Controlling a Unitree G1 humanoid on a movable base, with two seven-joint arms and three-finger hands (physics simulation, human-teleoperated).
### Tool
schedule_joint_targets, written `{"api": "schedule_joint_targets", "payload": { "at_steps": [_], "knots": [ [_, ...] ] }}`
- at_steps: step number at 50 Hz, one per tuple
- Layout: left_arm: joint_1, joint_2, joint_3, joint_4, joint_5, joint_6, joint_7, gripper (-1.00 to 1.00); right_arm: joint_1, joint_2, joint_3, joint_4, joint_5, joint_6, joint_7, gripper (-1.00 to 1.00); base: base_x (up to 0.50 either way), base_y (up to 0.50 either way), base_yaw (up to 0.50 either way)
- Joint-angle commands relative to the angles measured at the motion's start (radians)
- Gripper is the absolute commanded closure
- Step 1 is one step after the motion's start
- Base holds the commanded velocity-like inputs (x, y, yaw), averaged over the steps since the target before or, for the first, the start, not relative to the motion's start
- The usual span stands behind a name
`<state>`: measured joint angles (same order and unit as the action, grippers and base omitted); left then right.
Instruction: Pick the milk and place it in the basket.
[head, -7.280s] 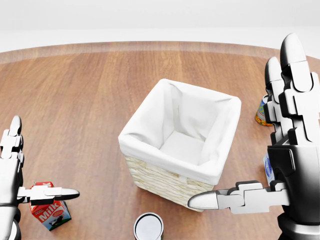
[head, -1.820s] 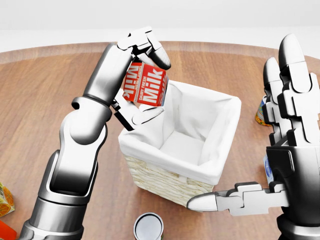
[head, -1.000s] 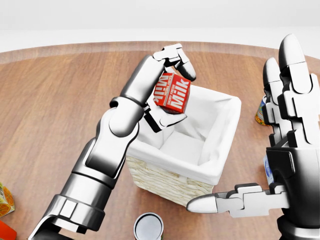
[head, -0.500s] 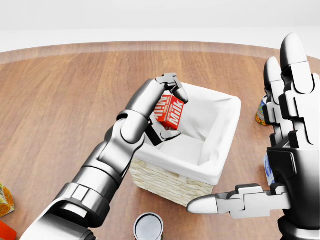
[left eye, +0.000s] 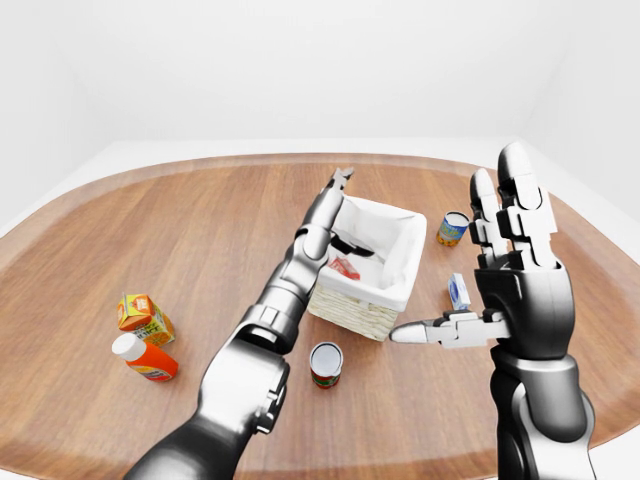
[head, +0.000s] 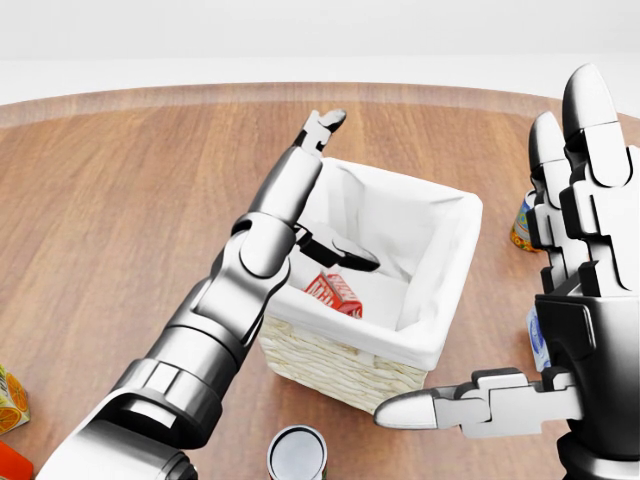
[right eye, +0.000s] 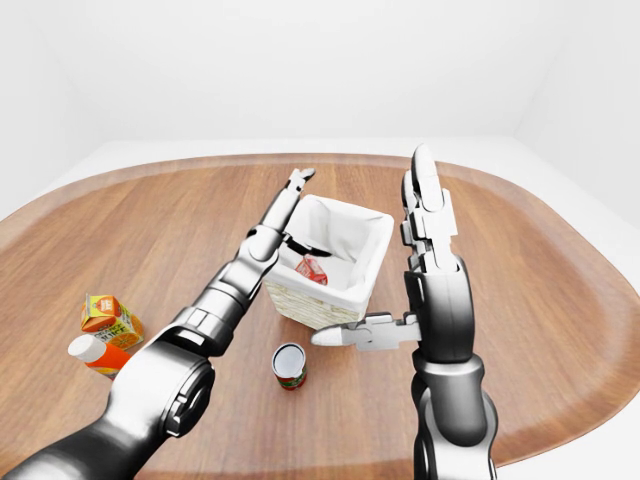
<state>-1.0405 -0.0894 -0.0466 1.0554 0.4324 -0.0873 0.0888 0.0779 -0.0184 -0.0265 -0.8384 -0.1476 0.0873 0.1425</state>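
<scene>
The red milk carton (head: 333, 292) lies tilted on the white lining at the bottom of the wicker basket (head: 330, 365). Over the basket's left rim my left hand (head: 345, 195) is open: its fingers (head: 322, 125) point up and away, its thumb reaches across above the carton, and it touches nothing. At the right of the head view my right hand (head: 500, 270) stands upright and open, fingers (head: 590, 110) raised and thumb stretched toward the basket's lower right corner, holding nothing.
A tin can (left eye: 325, 362) stands below the basket. An orange juice carton (left eye: 143, 315) and an orange bottle with a white cap (left eye: 145, 357) lie far left on the wooden table. A second can (left eye: 453, 228) and a small blue-white carton (left eye: 458, 291) sit right of the basket.
My left hand has opened and let go of the milk, which has dropped into the basket. The fingers have swung upward. The right hand has stayed put.
</scene>
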Motion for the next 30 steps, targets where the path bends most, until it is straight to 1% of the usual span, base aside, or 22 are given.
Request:
{"api": "schedule_joint_targets", "payload": {
  "at_steps": [1,4,10,14,18,19,21,22,24,25,27,29,30],
  "knots": [
    [0.001,-0.002,0.006,-0.044,-0.053,0.000,0.004,-1.00,0.000,0.000,-0.001,0.002,0.000,0.000,0.000,-1.00,0.00,0.00,0.00],
    [0.002,-0.002,0.005,-0.048,-0.052,0.000,0.010,-1.00,0.001,0.000,-0.001,0.002,0.000,0.000,0.000,-1.00,0.00,0.00,0.00],
    [0.019,-0.003,0.006,-0.112,-0.071,0.000,-0.014,-1.00,0.002,0.000,-0.002,0.005,0.000,0.000,0.000,-1.00,0.00,0.00,0.00],
    [0.048,-0.001,0.006,-0.211,-0.096,0.000,-0.041,-1.00,0.002,0.000,-0.001,0.008,-0.001,0.000,-0.001,-1.00,0.00,0.00,0.00],
    [0.104,-0.002,0.000,-0.386,-0.127,0.000,-0.085,-1.00,0.002,0.000,-0.001,0.005,-0.001,0.000,-0.001,-1.00,0.00,0.00,0.00],
    [0.115,-0.001,-0.004,-0.417,-0.127,0.017,-0.090,-1.00,0.003,0.000,0.001,0.008,-0.002,0.000,-0.001,-1.00,0.00,0.00,0.00],
    [0.126,0.000,-0.004,-0.449,-0.137,0.037,-0.099,-1.00,0.005,0.000,0.003,0.013,-0.004,0.000,-0.002,-1.00,0.00,0.00,0.00],
    [0.133,0.000,-0.004,-0.473,-0.146,0.054,-0.109,-1.00,0.005,0.000,0.003,0.011,-0.004,0.000,-0.002,-1.00,0.00,0.00,0.00],
    [0.143,0.004,-0.006,-0.508,-0.148,0.072,-0.114,-1.00,0.001,0.000,-0.001,0.010,-0.002,0.000,-0.001,-1.00,0.00,0.00,0.00],
    [0.156,0.008,-0.005,-0.543,-0.155,0.092,-0.127,-1.00,0.002,0.000,0.000,0.007,-0.003,0.000,-0.001,-1.00,0.00,0.00,0.00],
    [0.168,0.013,-0.001,-0.565,-0.165,0.101,-0.133,-1.00,0.003,0.000,0.002,0.008,-0.004,0.000,-0.002,-1.00,0.00,0.00,0.00],
    [0.183,0.019,0.002,-0.575,-0.179,0.100,-0.137,-1.00,0.003,0.000,0.001,0.010,-0.003,0.000,-0.001,-1.00,0.00,0.00,0.00],
    [0.191,0.020,0.004,-0.587,-0.190,0.108,-0.142,-1.00,0.003,0.000,0.000,0.010,-0.003,0.000,-0.001,-1.00,0.00,0.00,0.00]
  ]
}}
